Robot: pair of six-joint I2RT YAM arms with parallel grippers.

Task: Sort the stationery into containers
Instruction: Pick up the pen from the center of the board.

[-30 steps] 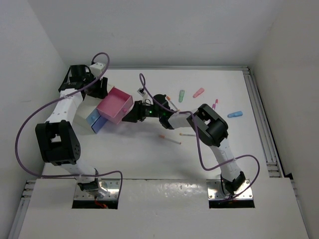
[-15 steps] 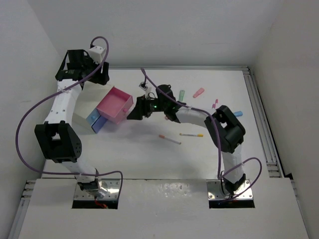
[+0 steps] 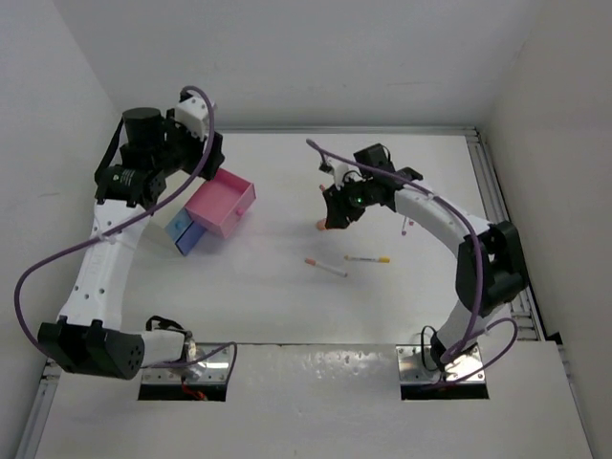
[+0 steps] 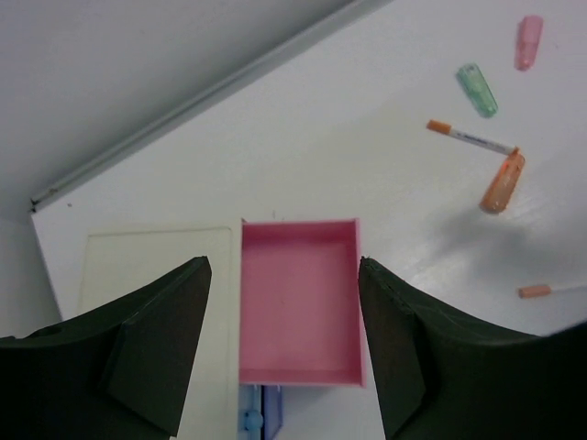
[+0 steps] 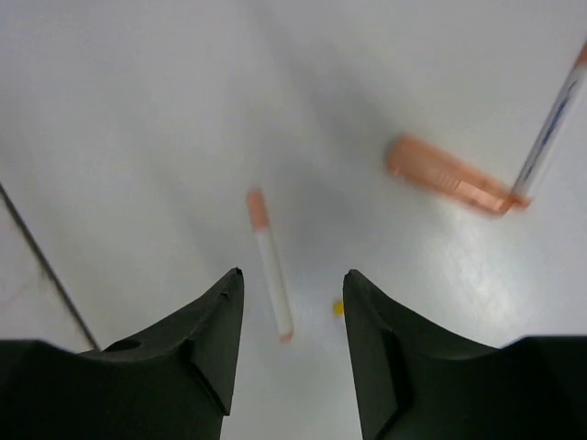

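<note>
Top external, right tool (image 3: 330, 216) withdrawn (jaws apart)

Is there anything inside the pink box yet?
No, the pink box is empty; the left wrist view shows its whole floor bare.

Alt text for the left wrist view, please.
The left gripper hangs open above an empty-looking pink box, a blue box showing at its lower edge. To the right, orange, green and pink marker pieces and two thin pens lie loose on the white table.
</note>
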